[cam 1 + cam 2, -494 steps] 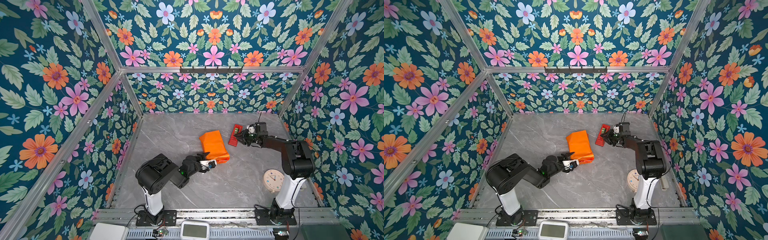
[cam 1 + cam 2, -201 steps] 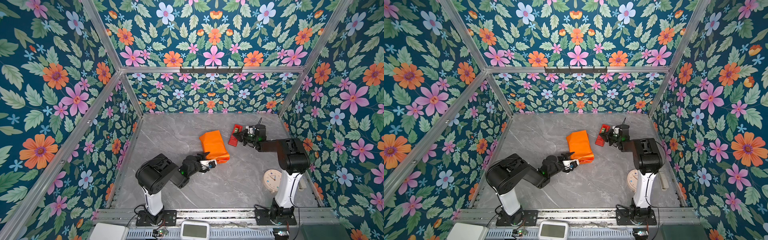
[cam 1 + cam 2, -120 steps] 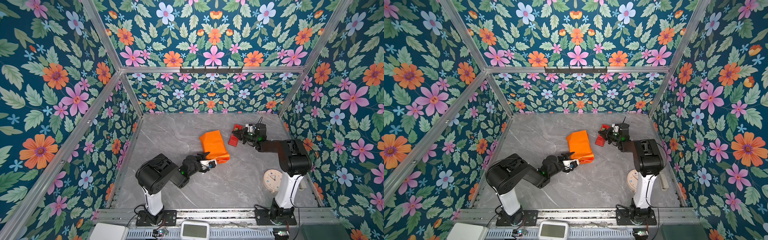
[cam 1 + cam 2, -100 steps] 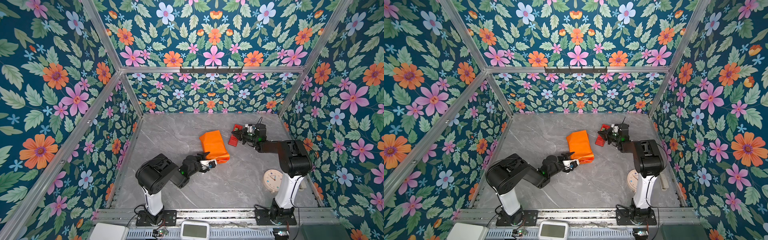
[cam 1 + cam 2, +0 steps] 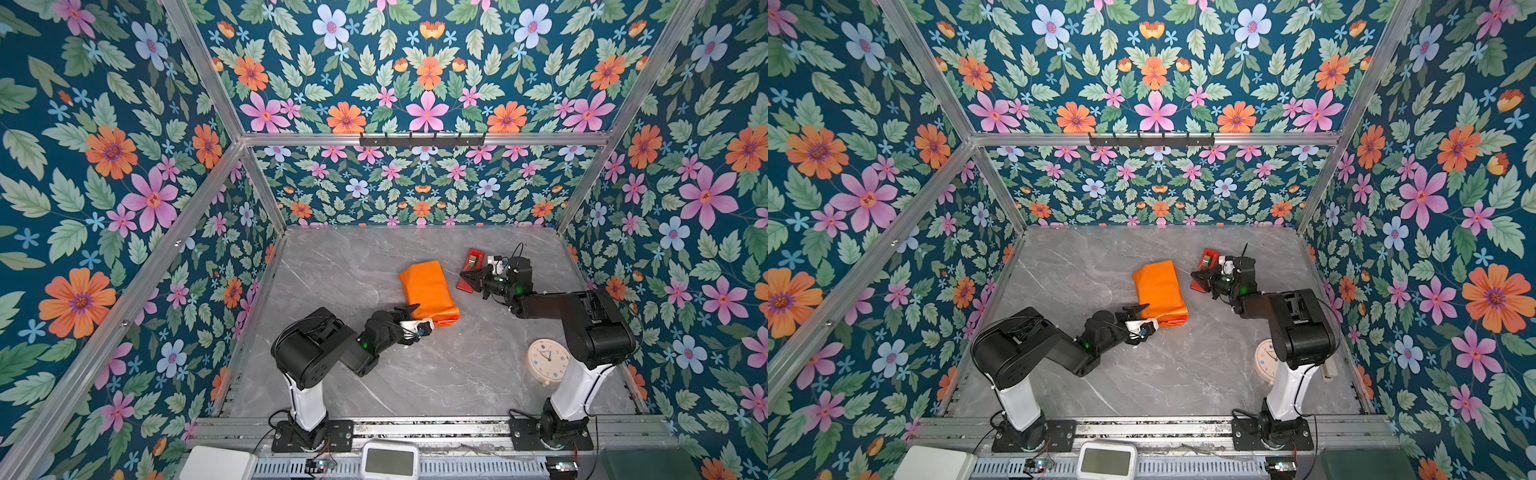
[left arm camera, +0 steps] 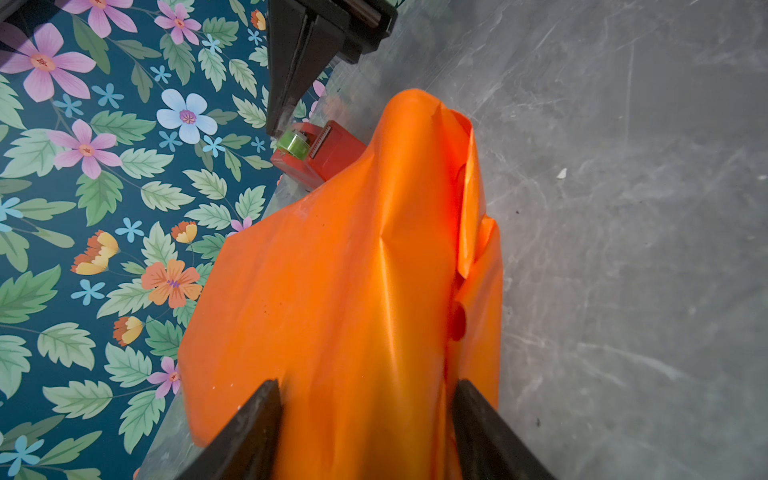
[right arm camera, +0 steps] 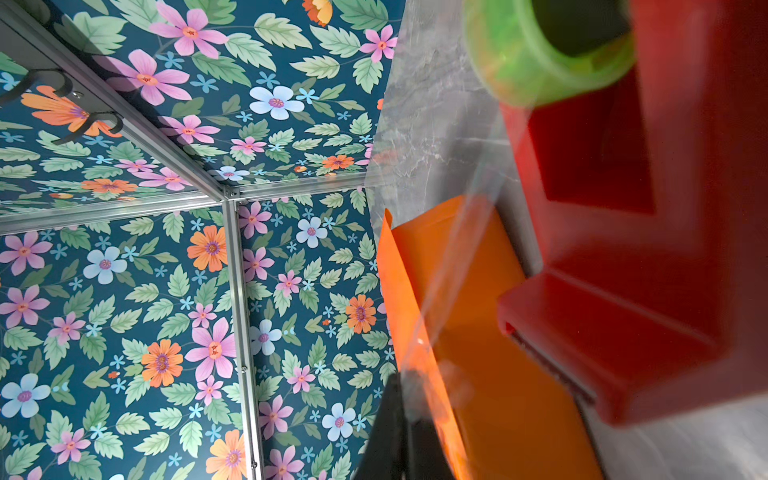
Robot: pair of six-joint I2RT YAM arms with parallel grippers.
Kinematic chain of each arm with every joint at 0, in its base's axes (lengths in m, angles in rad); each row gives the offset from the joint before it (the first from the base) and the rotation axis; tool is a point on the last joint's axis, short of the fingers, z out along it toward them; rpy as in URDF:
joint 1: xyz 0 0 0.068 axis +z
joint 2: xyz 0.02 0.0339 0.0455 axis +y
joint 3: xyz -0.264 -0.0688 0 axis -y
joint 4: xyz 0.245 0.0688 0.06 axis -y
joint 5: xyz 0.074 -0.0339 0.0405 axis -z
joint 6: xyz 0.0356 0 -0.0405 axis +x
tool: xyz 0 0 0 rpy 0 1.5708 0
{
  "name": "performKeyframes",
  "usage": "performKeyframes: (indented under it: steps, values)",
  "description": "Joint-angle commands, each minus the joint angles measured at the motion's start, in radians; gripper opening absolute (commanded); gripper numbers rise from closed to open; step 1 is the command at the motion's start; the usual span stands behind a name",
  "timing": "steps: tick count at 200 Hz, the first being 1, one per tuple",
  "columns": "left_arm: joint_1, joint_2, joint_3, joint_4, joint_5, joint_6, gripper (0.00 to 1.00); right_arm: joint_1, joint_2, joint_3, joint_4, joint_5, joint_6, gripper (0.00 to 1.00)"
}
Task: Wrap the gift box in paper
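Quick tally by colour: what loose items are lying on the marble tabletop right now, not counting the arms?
Orange: 1, the paper bundle
Red: 1, the tape dispenser, with a green tape roll in it
Cream: 2, the clock and a small block
Total: 4

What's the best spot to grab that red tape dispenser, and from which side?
Pinch the red tape dispenser across its narrow middle, coming from above: it lies long and slim on the table, with flat parallel sides. Probably avoid the green roll.
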Motion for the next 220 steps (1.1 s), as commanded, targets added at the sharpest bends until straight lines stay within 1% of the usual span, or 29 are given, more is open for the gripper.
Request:
performKeyframes:
  steps: [1,50,94,135,189,220]
  values:
    - [0.000,0.006,0.001,-0.087,-0.005,-0.010,0.67,0.012,-0.013,-0.025,0.047,-0.011,-0.003,0.00]
    - [0.000,0.006,-0.001,-0.087,-0.005,-0.008,0.67,0.026,0.005,-0.074,0.072,0.003,-0.001,0.00]
    - [0.001,0.006,0.001,-0.087,-0.005,-0.007,0.67,0.026,0.032,-0.108,0.058,0.048,-0.026,0.00]
    - [0.000,0.006,0.000,-0.087,-0.005,-0.006,0.67,0.002,0.069,-0.122,0.041,0.091,-0.056,0.00]
    - [0.000,0.008,0.002,-0.090,-0.007,-0.007,0.67,-0.030,0.126,-0.081,-0.085,0.122,-0.131,0.00]
    - [-0.001,0.007,0.002,-0.090,-0.006,-0.006,0.67,-0.045,0.131,-0.061,-0.169,0.136,-0.181,0.00]
